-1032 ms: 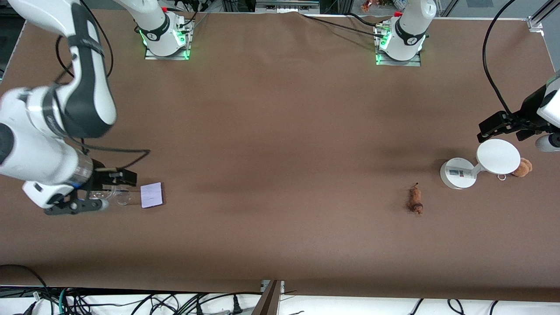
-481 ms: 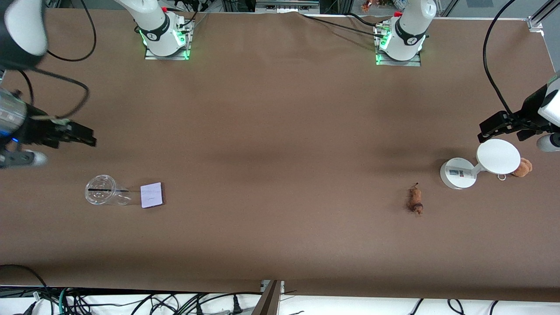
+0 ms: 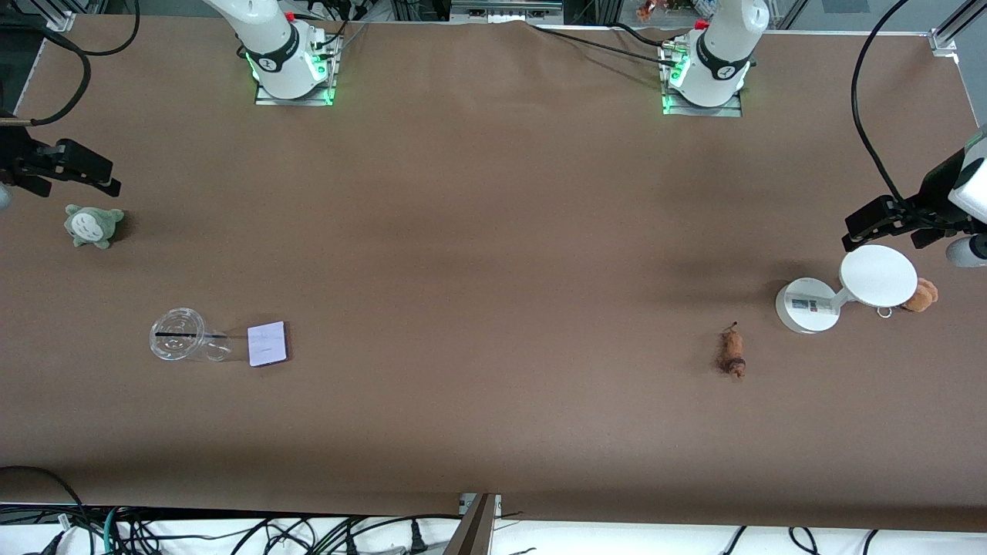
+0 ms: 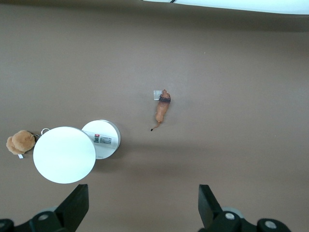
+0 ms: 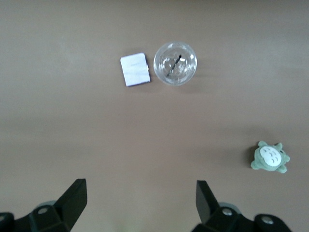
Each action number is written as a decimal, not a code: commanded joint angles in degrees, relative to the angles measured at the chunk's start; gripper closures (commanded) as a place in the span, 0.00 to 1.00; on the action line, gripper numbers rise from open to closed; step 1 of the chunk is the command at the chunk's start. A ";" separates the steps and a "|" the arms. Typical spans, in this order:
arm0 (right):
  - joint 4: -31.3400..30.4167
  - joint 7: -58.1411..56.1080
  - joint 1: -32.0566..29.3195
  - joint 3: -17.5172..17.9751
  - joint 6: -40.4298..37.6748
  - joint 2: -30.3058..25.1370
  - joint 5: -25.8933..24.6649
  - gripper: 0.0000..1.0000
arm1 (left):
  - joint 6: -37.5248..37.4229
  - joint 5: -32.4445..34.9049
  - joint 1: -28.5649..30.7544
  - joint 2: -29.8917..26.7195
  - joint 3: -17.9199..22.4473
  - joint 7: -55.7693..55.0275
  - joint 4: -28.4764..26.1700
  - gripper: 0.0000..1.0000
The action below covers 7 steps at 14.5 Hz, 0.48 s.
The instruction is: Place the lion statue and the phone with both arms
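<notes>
The right gripper (image 5: 137,203), jaws wide and empty, has risen away from the phone (image 3: 267,344), which lies beside the clear cup (image 3: 176,344). The left gripper (image 4: 143,210), jaws wide too, hangs over the white round stand (image 3: 844,288); the lion statue (image 3: 732,353) lies nearby. Both placements look finished.

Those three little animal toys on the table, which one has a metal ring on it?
The rounder fuzzy orange-brown plush beside the white round stand. The lion statue and grey-green plush show none.
</notes>
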 commanded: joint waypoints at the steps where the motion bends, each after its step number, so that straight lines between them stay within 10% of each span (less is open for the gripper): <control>1: 0.14 -0.33 -1.31 1.31 -1.01 0.37 -1.20 0.00 | -1.14 1.65 -0.31 0.79 -0.04 -0.57 1.88 0.00; 7: 0.67 0.20 -1.13 1.39 -0.75 1.51 -1.02 0.00 | -1.14 1.56 -0.31 0.79 -0.04 -0.57 1.88 0.00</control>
